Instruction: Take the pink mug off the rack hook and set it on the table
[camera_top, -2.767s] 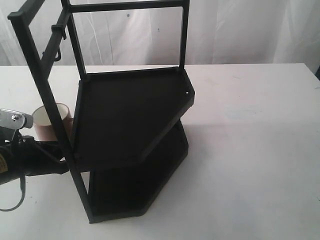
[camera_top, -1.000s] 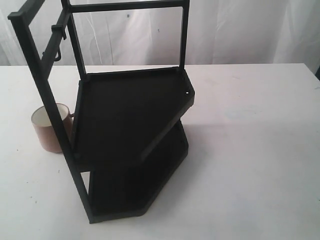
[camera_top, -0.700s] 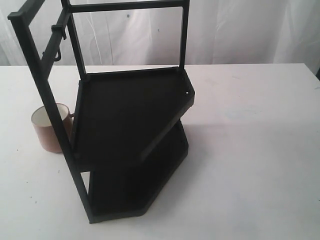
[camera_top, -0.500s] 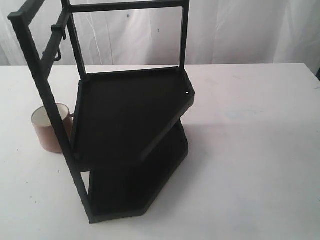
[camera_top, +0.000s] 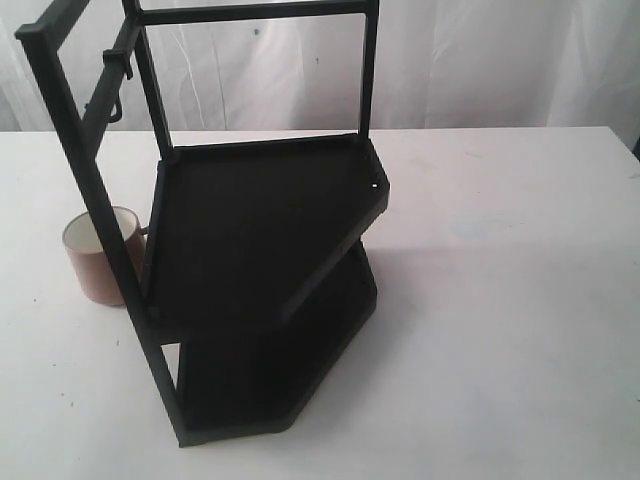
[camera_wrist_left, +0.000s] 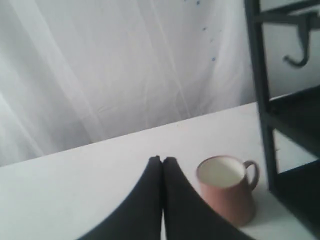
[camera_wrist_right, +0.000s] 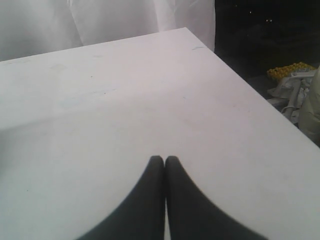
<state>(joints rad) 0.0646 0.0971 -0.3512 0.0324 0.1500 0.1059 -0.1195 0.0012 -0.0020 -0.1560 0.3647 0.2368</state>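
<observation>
While the pink mug is standing upright on the table beside the rack, the left gripper and right gripper are sitting pinched together, gripping nothing; a rack bar is crossing the mug.

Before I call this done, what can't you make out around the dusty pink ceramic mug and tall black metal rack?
- Exterior view: an upright bar of the tall black metal rack crosses the dusty pink ceramic mug, hiding part of its body; neither gripper is in frame.
- Exterior view: the lower shelf is too dark to show any contents.
- Left wrist view: the left gripper covers part of the mug's base.
</observation>
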